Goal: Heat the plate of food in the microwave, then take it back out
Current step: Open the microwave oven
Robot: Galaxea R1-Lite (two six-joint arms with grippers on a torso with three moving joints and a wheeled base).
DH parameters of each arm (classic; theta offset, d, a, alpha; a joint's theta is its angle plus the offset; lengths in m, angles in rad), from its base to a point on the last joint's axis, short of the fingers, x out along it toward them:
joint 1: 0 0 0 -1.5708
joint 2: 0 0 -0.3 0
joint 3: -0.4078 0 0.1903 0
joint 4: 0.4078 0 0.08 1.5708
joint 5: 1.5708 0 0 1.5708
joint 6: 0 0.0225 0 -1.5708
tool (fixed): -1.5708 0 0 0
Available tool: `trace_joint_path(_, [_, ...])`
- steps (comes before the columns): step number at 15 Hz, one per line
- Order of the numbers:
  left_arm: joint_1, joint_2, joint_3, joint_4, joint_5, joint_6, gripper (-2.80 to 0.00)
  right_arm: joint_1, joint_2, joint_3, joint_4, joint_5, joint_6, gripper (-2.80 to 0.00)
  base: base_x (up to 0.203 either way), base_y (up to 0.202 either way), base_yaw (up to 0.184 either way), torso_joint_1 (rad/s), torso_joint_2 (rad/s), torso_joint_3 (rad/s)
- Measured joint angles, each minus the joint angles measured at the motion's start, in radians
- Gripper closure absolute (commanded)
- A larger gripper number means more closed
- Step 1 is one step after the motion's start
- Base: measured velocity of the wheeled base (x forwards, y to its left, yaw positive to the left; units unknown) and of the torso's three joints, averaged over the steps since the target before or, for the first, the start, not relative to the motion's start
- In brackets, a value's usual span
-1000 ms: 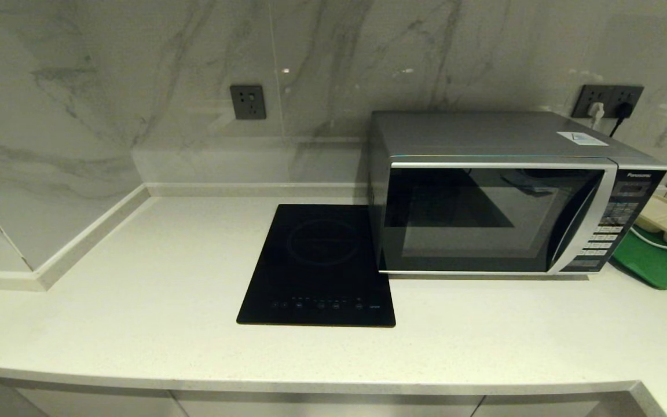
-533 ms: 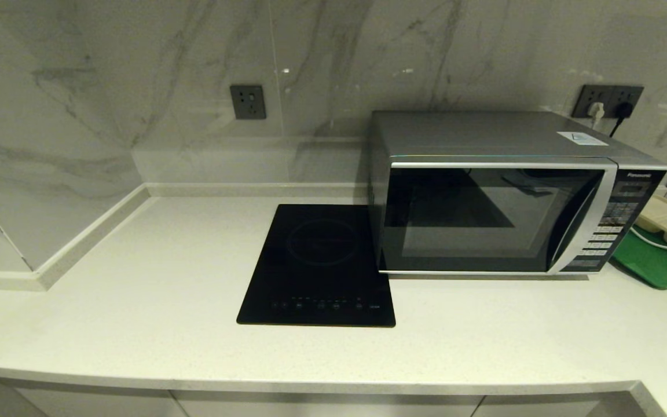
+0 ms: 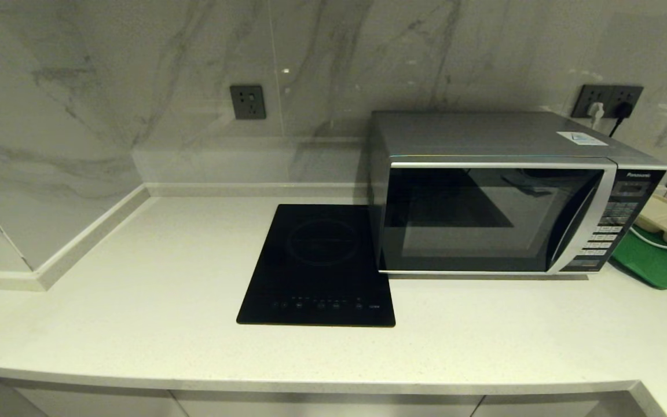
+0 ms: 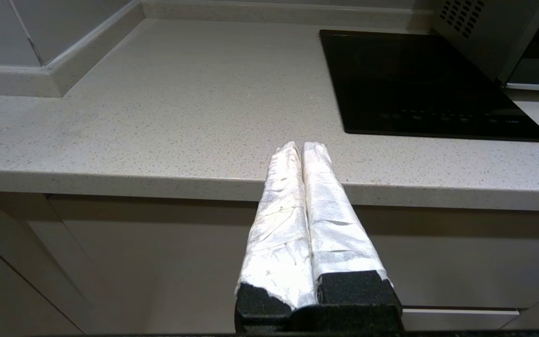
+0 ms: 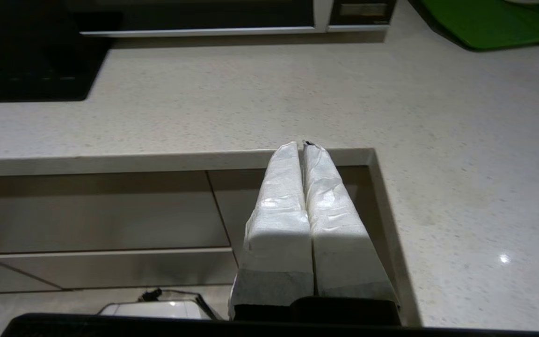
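A pale speckled countertop [image 3: 136, 301] runs along a marble wall and turns a corner at the far left. Flat on it near the middle lies a black induction cooktop [image 3: 317, 266], its touch controls toward the front edge. Just beside that, touching or nearly so, stands the microwave [image 3: 507, 197], door shut, control panel at its right end. Right of the microwave a green tray [image 3: 655, 263] lies on the counter, partly out of frame

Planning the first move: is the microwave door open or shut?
Shut. The microwave door's dark glass sits flush across its front, handle strip meeting the button panel, with no gap.
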Motion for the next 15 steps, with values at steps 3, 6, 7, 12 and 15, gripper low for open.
trace_joint_path(3, [0.0, 0.0, 0.0, 0.0, 0.0, 0.0, 0.0, -0.003, 0.283, -0.164, 0.022, -0.148, -0.006, 0.0, 0.0, 0.0, 0.0, 0.0, 0.0, 0.0])
trace_joint_path(6, [0.0, 0.0, 0.0, 0.0, 0.0, 0.0, 0.0, -0.013, 0.566, -0.299, 0.03, -0.279, -0.019, 0.0, 0.0, 0.0, 0.0, 0.0, 0.0, 0.0])
trace_joint_path(7, [0.0, 0.0, 0.0, -0.001, 0.0, 0.0, 0.0, -0.016, 0.649, -0.337, 0.031, -0.307, -0.037, 0.0, 0.0, 0.0, 0.0, 0.0, 0.0, 0.0])
trace_joint_path(12, [0.0, 0.0, 0.0, -0.001, 0.0, 0.0, 0.0, -0.018, 0.94, -0.455, 0.001, -0.508, -0.124, 0.0, 0.0, 0.0, 0.0, 0.0, 0.0, 0.0])
trace_joint_path(15, [0.0, 0.0, 0.0, 0.0, 0.0, 0.0, 0.0, 0.0, 1.072, -0.506, -0.079, -0.581, -0.114, -2.8, 0.0, 0.0, 0.0, 0.0, 0.0, 0.0])
